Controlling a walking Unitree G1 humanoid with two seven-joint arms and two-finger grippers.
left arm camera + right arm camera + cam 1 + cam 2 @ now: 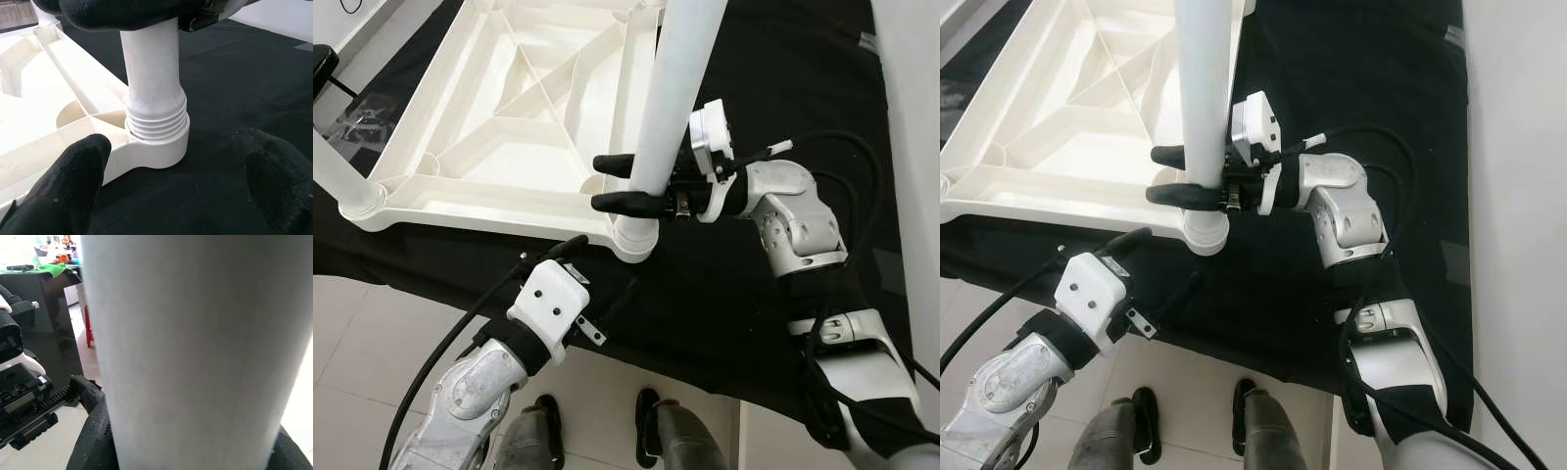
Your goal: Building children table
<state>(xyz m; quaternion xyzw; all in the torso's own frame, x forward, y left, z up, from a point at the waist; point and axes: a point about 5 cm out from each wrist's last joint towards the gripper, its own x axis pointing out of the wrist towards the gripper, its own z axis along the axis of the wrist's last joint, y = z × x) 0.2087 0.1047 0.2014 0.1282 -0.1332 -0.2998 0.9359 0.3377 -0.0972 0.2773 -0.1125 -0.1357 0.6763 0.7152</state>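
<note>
The white plastic children's table top (509, 117) lies upside down on a black cloth (783, 88), ribbed underside facing up. The landmark is its corner socket (634, 238), the round collar at the corner nearest the robot.

A white table leg (671, 88) stands upright in the corner socket. In the left wrist view the leg's threaded end (156, 122) sits in the collar with several thread ridges exposed above the rim.

The right end effector (628, 182) reaches in from the right of the corner socket and is clamped on the table leg just above the collar, one black finger on each side of the tube.

The left end effector (576, 243) is positioned just beside the corner socket on the robot's side, level with the collar. Its fingers (73, 171) are spread apart and grip nothing.

A second leg (337, 171) stands in the socket at the next corner to the left.
</note>
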